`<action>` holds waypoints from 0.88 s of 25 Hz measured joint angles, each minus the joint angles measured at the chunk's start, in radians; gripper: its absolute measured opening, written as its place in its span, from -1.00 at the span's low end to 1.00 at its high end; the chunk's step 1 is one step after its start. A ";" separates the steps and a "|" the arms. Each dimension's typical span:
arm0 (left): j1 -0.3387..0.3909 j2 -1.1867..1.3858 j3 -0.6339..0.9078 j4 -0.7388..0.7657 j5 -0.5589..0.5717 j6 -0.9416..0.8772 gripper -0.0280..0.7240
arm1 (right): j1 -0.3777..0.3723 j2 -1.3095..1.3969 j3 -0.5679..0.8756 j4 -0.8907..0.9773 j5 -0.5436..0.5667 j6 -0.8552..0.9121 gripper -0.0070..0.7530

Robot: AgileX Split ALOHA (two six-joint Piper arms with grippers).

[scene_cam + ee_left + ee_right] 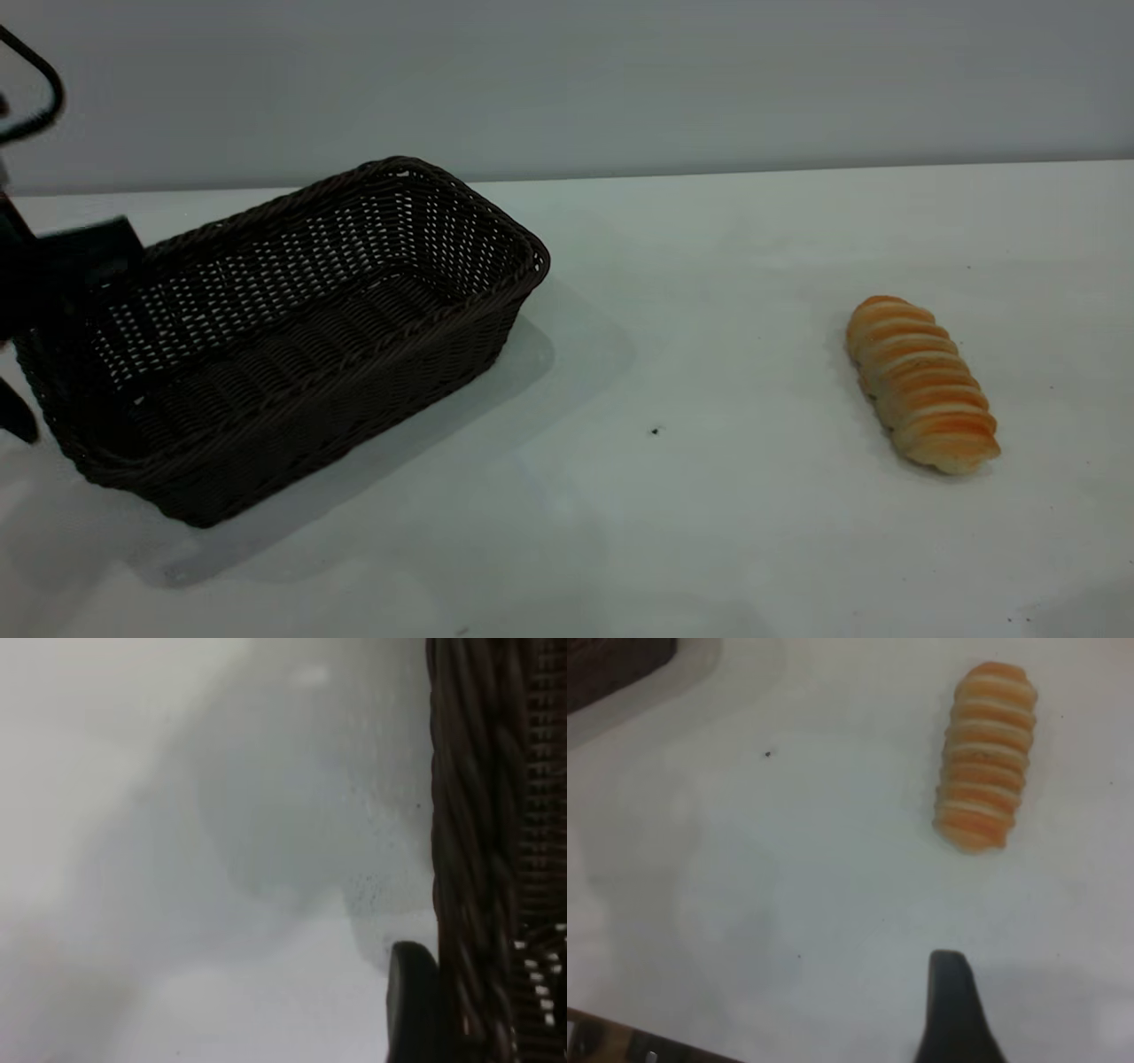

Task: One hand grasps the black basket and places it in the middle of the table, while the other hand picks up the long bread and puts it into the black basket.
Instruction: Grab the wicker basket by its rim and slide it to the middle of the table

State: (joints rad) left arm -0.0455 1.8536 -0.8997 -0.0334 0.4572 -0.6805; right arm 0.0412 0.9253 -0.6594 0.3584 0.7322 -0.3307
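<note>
My left gripper (40, 346) sits at the black basket's (292, 337) left end on the table (673, 532), one finger (412, 1001) outside the braided rim; whether it grips, I cannot tell. The long bread (921, 383) lies well apart at right, and my right gripper is only partly seen above the table near it, its fingers' state unclear.

Rough dark woven wicker black basket (292, 346); ridged, matt-crusted long bread (921, 383); smooth matt white table (709, 496).

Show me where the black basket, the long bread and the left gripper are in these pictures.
black basket (292, 354), exterior view, on its woven floor.
long bread (921, 383), exterior view, on its ridged top, mid-length.
left gripper (53, 283), exterior view, at the basket's left end rim.
</note>
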 joint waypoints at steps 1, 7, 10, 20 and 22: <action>-0.001 0.015 0.000 -0.001 -0.018 0.002 0.21 | 0.000 0.000 0.000 0.000 0.000 0.000 0.31; -0.001 0.113 -0.005 -0.001 -0.086 0.007 0.16 | 0.000 0.000 0.000 -0.003 0.000 0.000 0.31; -0.001 0.168 -0.005 -0.009 -0.143 0.007 -0.09 | 0.000 0.000 0.000 -0.006 0.000 0.000 0.31; -0.006 0.075 -0.011 -0.087 -0.151 0.096 -0.53 | 0.000 0.000 0.000 -0.022 0.000 0.000 0.31; -0.010 0.016 -0.018 -0.101 -0.125 0.200 -0.54 | 0.000 0.000 0.000 -0.023 0.000 0.000 0.31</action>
State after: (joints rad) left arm -0.0553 1.8693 -0.9178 -0.1341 0.3318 -0.4802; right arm 0.0412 0.9253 -0.6594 0.3351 0.7322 -0.3307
